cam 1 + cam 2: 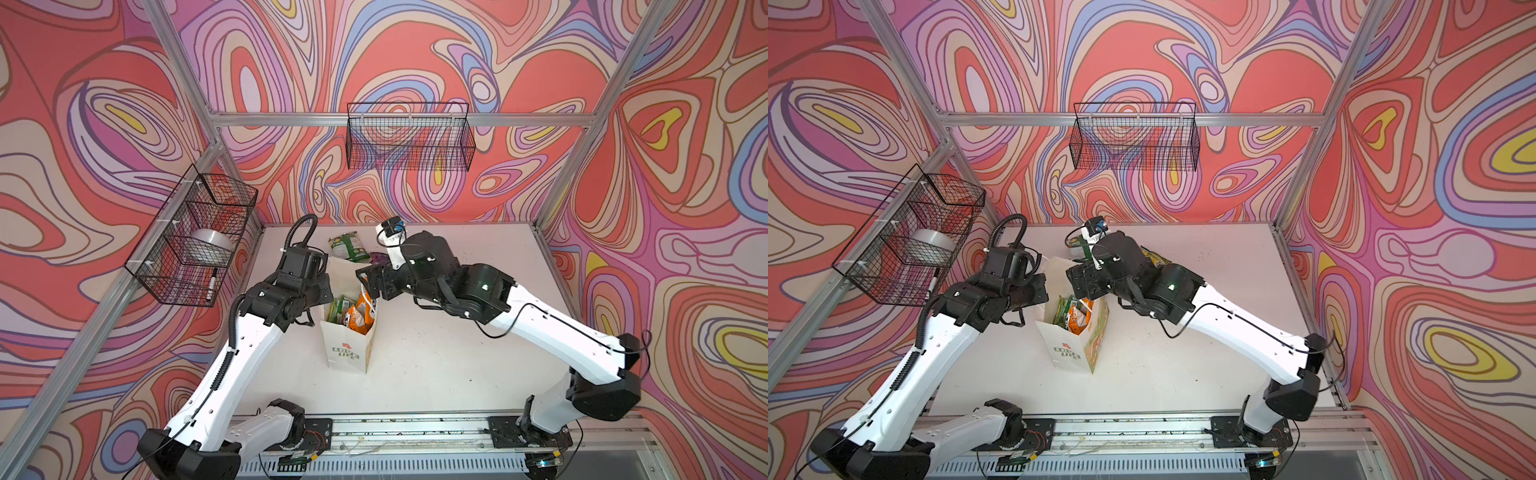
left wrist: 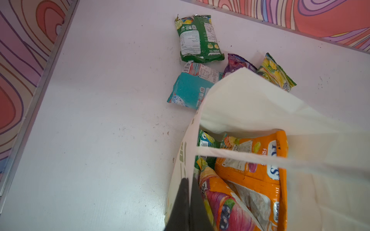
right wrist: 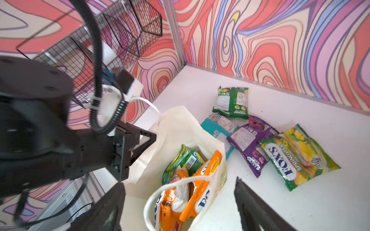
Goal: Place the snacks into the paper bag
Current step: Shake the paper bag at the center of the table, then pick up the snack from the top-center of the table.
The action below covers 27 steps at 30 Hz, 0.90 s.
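We see the bag [image 1: 348, 353] standing upright on the left part of the table [image 1: 436, 365], its mouth open. Our left tool [image 2: 190, 184] is clamped on the bag's rim at the side nearest the left arm, one finger on each face of the paper wall. Our right tool [image 3: 180, 183] hangs above the mouth with its jaws wide apart. Inside the bag we make out orange pouches [image 2: 250, 180] and a barcoded green pouch [image 3: 190, 160]. Four more lie on the table just behind the bag, toward the back wall: a dark green pouch [image 3: 232, 102], a teal pouch [image 3: 216, 126] partly hidden by the bag, a purple pouch [image 3: 250, 144] over the teal one's edge, and a yellow-green pouch [image 3: 296, 158] touching the purple.
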Each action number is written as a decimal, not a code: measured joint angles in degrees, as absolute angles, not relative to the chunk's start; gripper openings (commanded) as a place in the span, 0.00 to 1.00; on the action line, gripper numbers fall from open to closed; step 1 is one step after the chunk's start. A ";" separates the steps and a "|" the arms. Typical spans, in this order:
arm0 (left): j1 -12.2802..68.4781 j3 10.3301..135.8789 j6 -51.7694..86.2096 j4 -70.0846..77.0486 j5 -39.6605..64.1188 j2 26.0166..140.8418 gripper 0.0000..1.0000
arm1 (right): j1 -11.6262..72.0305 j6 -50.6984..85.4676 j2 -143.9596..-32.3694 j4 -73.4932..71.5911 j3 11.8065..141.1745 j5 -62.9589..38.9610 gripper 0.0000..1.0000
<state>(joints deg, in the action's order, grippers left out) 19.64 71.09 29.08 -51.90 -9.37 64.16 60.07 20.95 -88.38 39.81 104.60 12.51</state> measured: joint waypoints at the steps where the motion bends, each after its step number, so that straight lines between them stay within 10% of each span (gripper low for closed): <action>1: 19.70 71.07 29.10 -51.88 -9.67 64.29 0.00 | 60.05 20.58 -86.32 39.79 104.36 13.34 0.91; 12: 19.77 68.75 28.23 -49.65 -10.20 62.59 0.00 | 38.61 22.87 -74.52 37.60 95.50 11.38 0.97; 27: 12.69 65.10 27.18 -45.80 -0.93 59.64 0.00 | 12.27 33.58 -104.95 20.97 77.41 -16.27 0.98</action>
<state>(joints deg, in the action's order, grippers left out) 12.69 65.10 27.18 -45.80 -0.93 59.64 12.27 33.58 -104.95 20.97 77.41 -16.27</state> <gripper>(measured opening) 0.048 0.984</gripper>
